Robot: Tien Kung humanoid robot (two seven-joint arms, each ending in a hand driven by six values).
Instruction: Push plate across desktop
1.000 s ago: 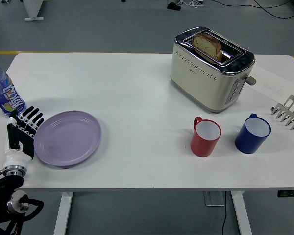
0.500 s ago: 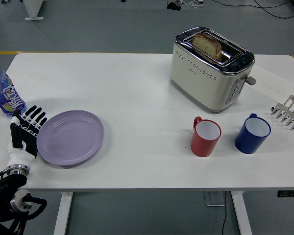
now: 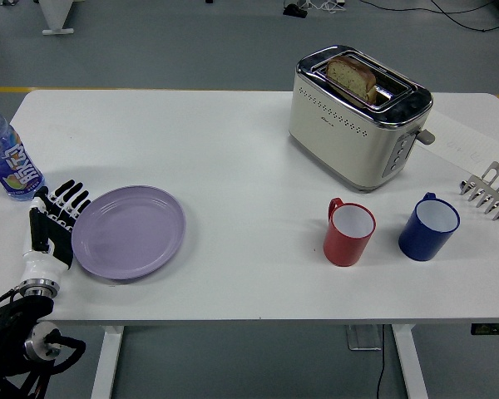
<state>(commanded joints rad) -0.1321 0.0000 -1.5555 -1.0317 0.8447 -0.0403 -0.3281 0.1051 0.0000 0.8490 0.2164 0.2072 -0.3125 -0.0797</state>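
Observation:
A lilac plate [image 3: 129,231] lies flat on the white table [image 3: 233,158], near its front left. My left hand [image 3: 56,218] stands upright against the plate's left rim, its black fingers straight and held side by side, holding nothing. The arm rises from the lower left corner. My right arm does not show.
A blue-capped drink bottle [image 3: 6,160] stands just behind the hand at the left edge. To the right are a red mug [image 3: 349,232] and a blue mug [image 3: 429,226]. A cream toaster [image 3: 357,116] with bread stands at the back, a metal rack [image 3: 490,191] at the right edge.
My left hand has slid to the right, and the plate has moved right with it by a small distance. Nothing else has shifted.

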